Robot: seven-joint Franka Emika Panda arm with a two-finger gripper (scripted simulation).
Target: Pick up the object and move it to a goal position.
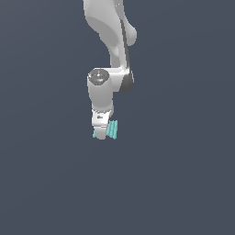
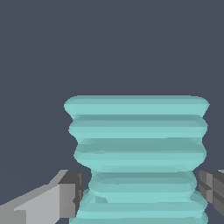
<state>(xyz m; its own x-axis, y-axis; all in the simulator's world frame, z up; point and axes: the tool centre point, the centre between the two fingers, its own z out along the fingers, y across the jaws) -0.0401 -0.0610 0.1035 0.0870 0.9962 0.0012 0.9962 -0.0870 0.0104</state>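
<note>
We hang our arm straight down, wrist vertical, and our gripper has its jaws open around the narrow middle of the object.

You have one non-task item on view: a plain dark slate-blue surface, uniform and unmarked, filling both the exterior view and the wrist view. You cannot tell whether it is a table or a floor.

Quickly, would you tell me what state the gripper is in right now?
Gripper: open around the teal ribbed piece, fingers at its narrow middle.
</note>
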